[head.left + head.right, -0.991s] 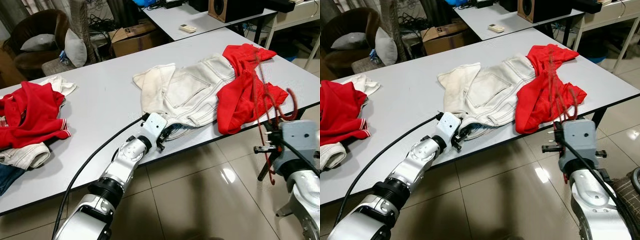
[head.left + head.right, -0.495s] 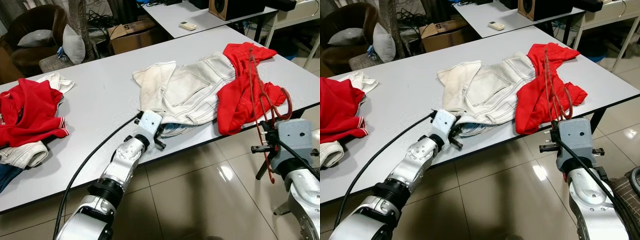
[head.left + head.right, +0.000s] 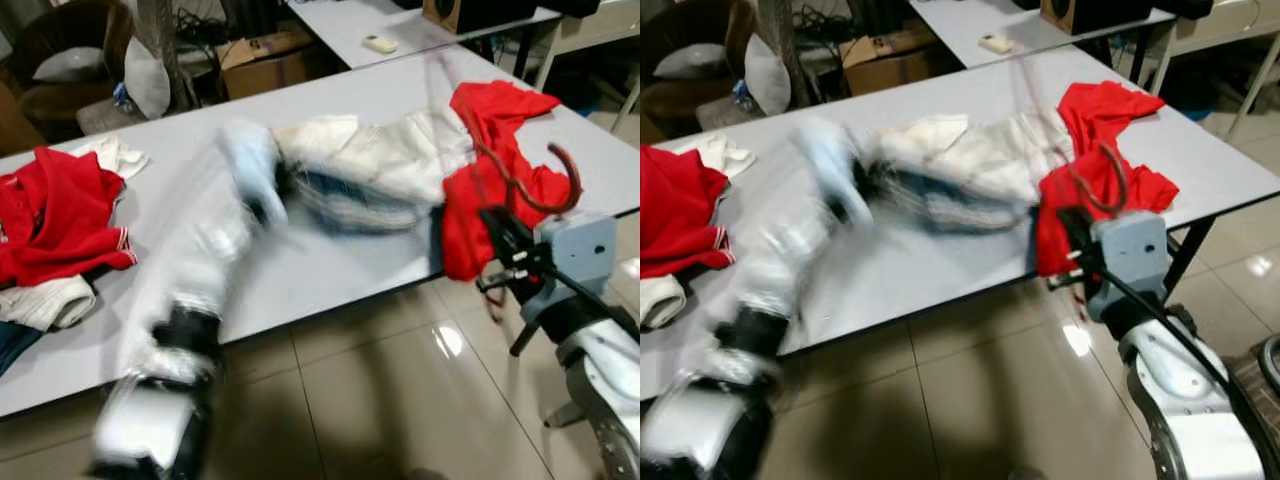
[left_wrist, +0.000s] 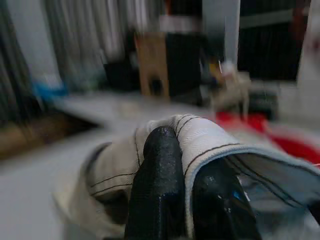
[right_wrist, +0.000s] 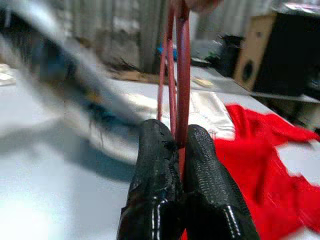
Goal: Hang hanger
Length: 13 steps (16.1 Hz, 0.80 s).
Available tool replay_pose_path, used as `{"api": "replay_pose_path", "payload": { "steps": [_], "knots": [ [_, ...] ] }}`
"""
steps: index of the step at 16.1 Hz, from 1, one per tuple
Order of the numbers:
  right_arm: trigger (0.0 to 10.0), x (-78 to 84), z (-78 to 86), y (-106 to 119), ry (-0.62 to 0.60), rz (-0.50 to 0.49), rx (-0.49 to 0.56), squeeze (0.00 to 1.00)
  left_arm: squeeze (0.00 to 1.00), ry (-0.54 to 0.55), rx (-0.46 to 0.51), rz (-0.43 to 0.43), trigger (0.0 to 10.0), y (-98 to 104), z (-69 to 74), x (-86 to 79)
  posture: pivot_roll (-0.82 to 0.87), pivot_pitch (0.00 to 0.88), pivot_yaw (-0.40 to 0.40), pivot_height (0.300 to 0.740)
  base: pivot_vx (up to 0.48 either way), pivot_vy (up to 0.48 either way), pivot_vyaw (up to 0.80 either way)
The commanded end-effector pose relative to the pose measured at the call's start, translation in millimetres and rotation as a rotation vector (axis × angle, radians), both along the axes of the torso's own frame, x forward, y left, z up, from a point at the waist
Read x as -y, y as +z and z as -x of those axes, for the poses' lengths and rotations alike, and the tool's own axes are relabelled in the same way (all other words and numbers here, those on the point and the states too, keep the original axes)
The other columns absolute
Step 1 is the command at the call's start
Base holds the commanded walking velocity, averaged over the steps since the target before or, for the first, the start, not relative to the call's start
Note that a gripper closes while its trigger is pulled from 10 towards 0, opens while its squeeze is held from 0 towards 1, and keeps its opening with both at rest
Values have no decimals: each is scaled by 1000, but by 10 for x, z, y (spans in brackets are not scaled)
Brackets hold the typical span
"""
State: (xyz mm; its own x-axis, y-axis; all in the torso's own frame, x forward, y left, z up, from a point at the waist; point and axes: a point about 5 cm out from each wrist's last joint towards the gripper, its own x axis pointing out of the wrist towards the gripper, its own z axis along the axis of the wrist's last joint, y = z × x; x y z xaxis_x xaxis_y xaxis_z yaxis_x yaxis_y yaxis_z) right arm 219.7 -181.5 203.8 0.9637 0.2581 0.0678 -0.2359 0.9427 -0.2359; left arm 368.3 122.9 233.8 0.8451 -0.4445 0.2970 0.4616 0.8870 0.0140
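My right gripper [image 5: 176, 137] is shut on a red wire hanger [image 5: 179, 60], held off the table's front right edge. The hanger's hook [image 3: 560, 165] curls up above the wrist in front of a red garment [image 3: 500, 110]. My left gripper [image 4: 187, 165] is shut on the edge of the white jeans [image 4: 210, 137]. In the left eye view the left arm is a raised blur, its gripper [image 3: 262, 190] pulling the white jeans [image 3: 390, 160] up off the grey table [image 3: 330, 270].
A heap of red and white clothes [image 3: 50, 215] lies at the table's left end. Behind stand a chair with cushions [image 3: 70, 65], a cardboard box [image 3: 265, 55] and a second table [image 3: 400, 20] with a remote. Tiled floor [image 3: 380, 400] lies below the front edge.
My left arm has swung up and to the left, lifting the jeans' edge off the table. My right gripper has tilted the hanger towards the table.
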Motion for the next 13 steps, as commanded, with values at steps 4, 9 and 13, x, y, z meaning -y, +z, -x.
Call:
{"api": "replay_pose_path", "payload": {
  "steps": [4, 9, 13],
  "knots": [
    [10000, -31, -8, -71, 55, -23, -25, 0, 0, 65, -8, -109, 0, 41, 277, -555, -185, 4, 144, 740, 0, 0, 0],
    [10000, -122, -20, -306, 104, 15, -144, 0, 0, 160, -414, -551, 5647, -1191, 819, -771, -140, 4, 134, 740, 0, 0, 0],
    [10000, -26, -61, -293, 19, 8, -106, 0, 1000, -233, -295, -730, 10000, -1023, 929, -698, -153, 0, 164, 740, 0, 0, 0]
  ]
}}
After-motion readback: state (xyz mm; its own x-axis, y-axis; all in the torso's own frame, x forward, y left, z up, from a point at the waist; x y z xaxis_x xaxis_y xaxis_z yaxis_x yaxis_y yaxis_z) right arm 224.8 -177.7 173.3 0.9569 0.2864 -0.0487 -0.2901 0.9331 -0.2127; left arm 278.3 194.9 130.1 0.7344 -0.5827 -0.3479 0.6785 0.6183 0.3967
